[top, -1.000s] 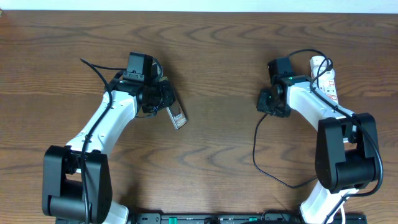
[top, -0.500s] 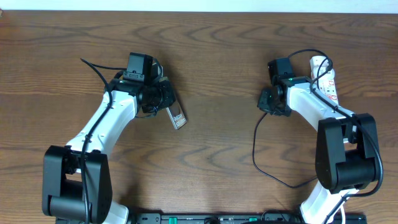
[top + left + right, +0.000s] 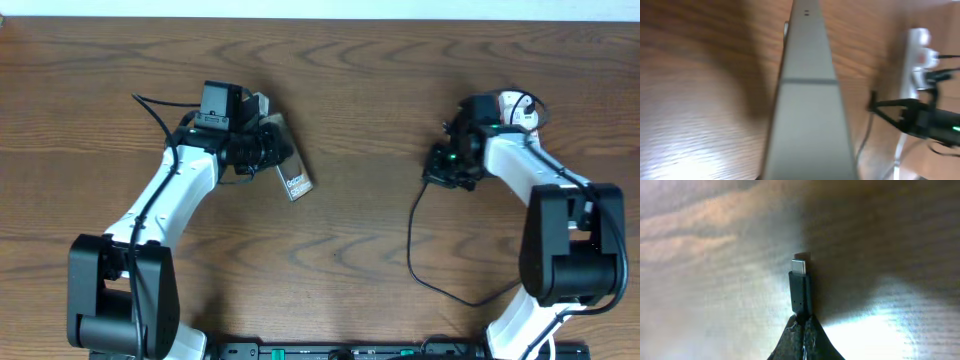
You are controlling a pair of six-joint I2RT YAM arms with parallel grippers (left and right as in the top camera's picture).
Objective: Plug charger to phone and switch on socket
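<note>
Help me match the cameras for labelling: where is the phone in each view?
Overhead: the phone is left of centre, upper half.
Left wrist: it fills the middle, bottom to top.
Right wrist: not in it.
Shared landmark: the socket, upper right in overhead and left wrist.

The surface [image 3: 340,90] was brown wood with strong grain and a soft sheen that caught the light. The phone [image 3: 296,182] had a glossy face; its edge, seen from the left wrist, looked smooth and matt grey, perhaps metal. The charger [image 3: 409,250] was matt black cable, its tip a smooth black plastic shell with a bright metal end. The socket [image 3: 516,103] was smooth white plastic. The arms [image 3: 170,190] wore glossy white shells with matt black joints.
</note>
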